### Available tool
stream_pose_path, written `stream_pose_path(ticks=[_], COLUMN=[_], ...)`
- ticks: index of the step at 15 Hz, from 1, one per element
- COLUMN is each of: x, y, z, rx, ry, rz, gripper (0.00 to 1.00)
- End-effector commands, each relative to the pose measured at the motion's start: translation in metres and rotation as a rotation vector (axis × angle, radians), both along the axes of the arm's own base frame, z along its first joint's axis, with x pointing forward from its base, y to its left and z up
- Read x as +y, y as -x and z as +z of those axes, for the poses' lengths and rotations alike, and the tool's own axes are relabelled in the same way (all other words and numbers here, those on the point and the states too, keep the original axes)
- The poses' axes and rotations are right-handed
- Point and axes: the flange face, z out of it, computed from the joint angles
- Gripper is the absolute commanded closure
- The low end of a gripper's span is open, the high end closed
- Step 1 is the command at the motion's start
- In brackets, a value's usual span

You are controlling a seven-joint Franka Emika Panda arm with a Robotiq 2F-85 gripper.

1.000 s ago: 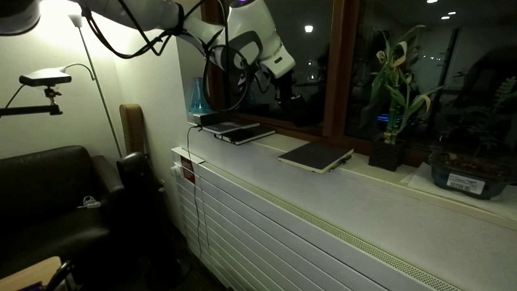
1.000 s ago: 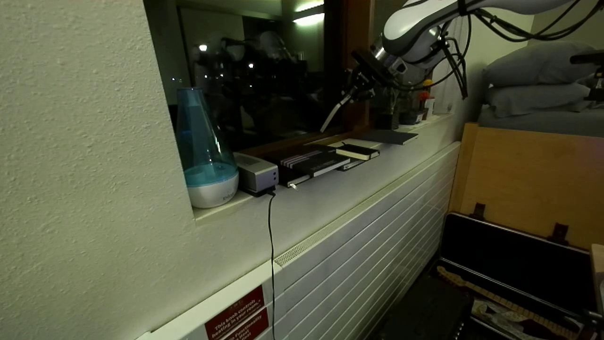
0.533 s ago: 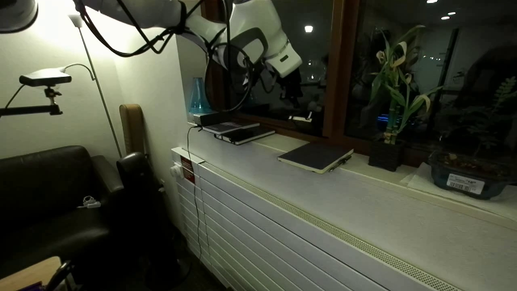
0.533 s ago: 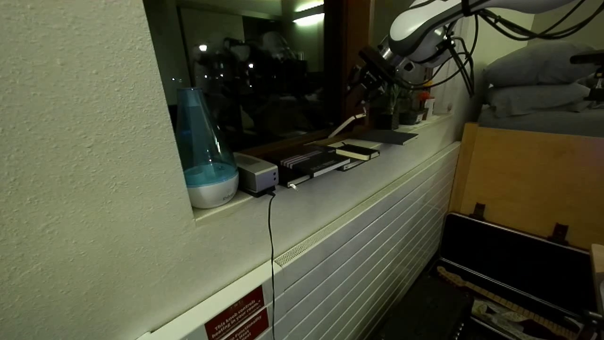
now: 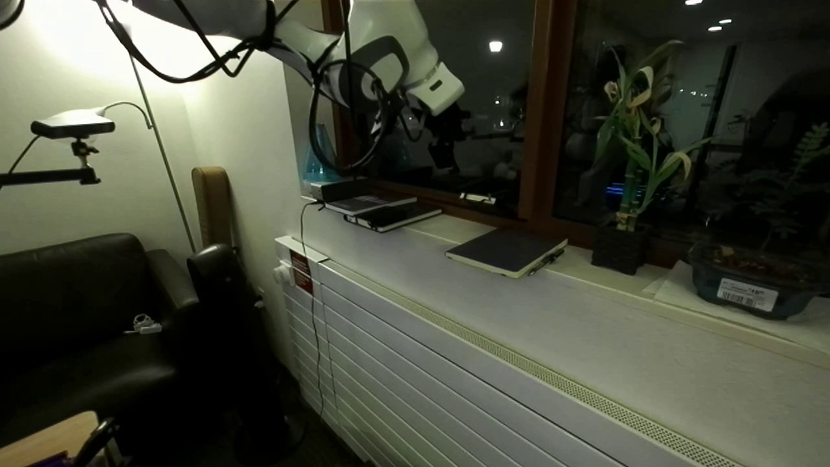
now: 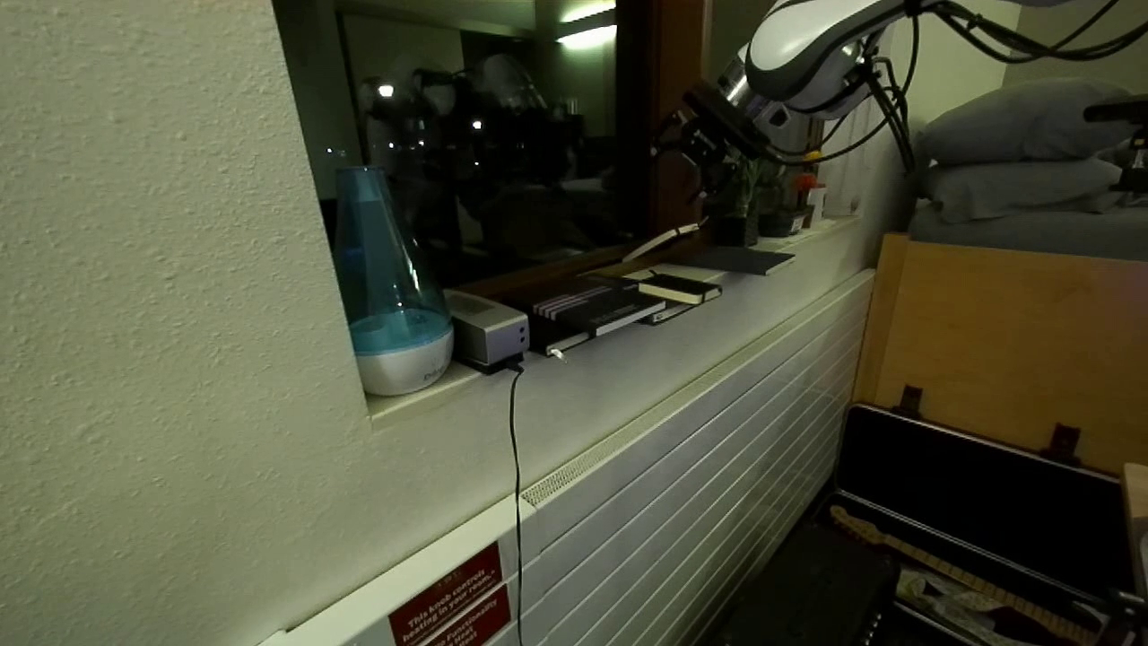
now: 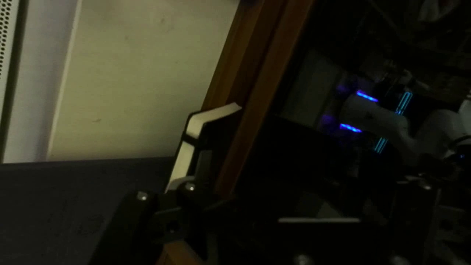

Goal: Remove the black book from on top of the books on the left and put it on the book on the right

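Mostly, the small black notebook with cream page edges [image 7: 182,162] shows by its pages alone; its cover sinks into the dark around it. In the wrist view it stands tilted just left of centre, by the brown wooden window frame [image 7: 257,84]; whether it touches the wood or only stands in front of it, I cannot tell. Its lower part is hidden behind one finger of the black two-fingered gripper [image 6: 676,175]. In both exterior views it is a thin pale strip right of centre, with a gap between it and the gripper above.

The gripper is spread wide: in the wrist view one finger stands left of lower centre, the other at lower right, barely separable from the dark window glass [image 7: 301,154]. In an exterior view the white robot arm [image 5: 382,58] leaves by the top edge, and the fingers below it blur into the window.

A wide dark-covered book with pale pages [image 5: 506,251] lies flat right of centre in that view; in the wrist view it fills the lower left, cropped by the edge. Whether it and the small notebook touch cannot be made out.

Near the middle of an exterior view lie a flat black book with pale stripes [image 6: 605,309] and a compact black notebook with a cream page block [image 6: 679,289]; what is beneath them shows only as thin edges.
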Motion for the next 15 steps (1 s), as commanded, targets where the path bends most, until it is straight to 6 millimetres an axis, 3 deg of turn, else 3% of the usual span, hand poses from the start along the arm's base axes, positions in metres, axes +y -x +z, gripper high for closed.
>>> stream_pose_path(ticks=[1, 4, 11, 15], x=[0.036, 0.047, -0.029, -0.046], y=[0.023, 0.027, 0.063, 0.075], z=[0.003, -0.006, 0.013, 0.038], rx=[0.063, 0.195, 0.580, 0.716], ry=[0.007, 0.014, 0.205, 0.393], rz=[0.178, 0.299, 0.383, 0.408], gripper=[0.00, 0.00, 0.00, 0.00])
